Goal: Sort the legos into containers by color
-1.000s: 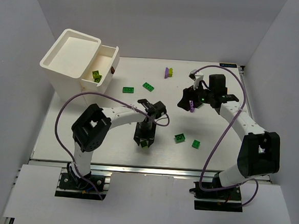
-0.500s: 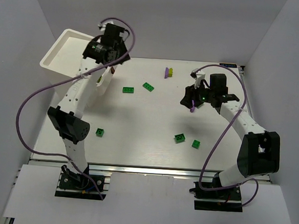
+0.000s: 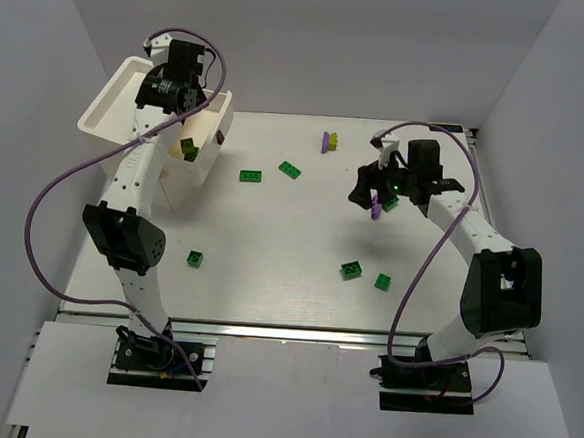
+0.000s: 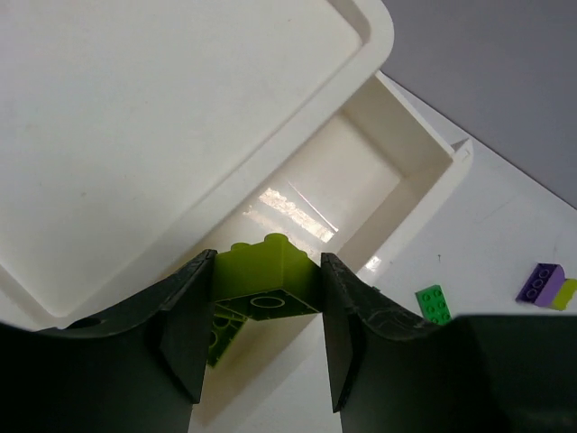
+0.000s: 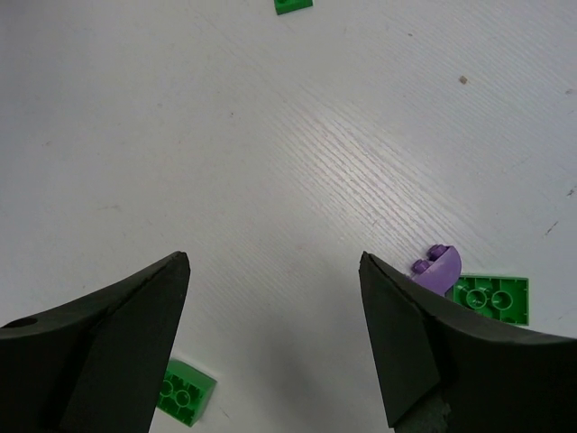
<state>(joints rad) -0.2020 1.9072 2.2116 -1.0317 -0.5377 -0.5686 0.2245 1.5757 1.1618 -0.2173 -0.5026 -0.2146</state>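
1. Our left fingers (image 4: 185, 334) are clenched on a yellow-green brick (image 4: 268, 280). They hold it above the low tray (image 4: 397, 171) of the containers, close to the wall the tray shares with the tall bin (image 4: 180, 108).
2. We judge the brick is held here because other yellow-green bricks (image 3: 190, 149) already lie in the tray below it, so this colour belongs there.
3. The fingers pinch the brick by its flat sides, with nothing between it and the tray floor. Letting go should drop it straight in.
4. Our right fingers (image 5: 99, 334) are spread wide and grasp nothing. They hover low over the counter (image 5: 270, 135), well apart from the tray.
5. A purple brick (image 5: 437, 268) lies on the counter just beside one right finger, not between the two. We take that arm to be lining up on it.
6. Dark green bricks (image 3: 251, 176) lie on the counter near the tray, not yet sorted.
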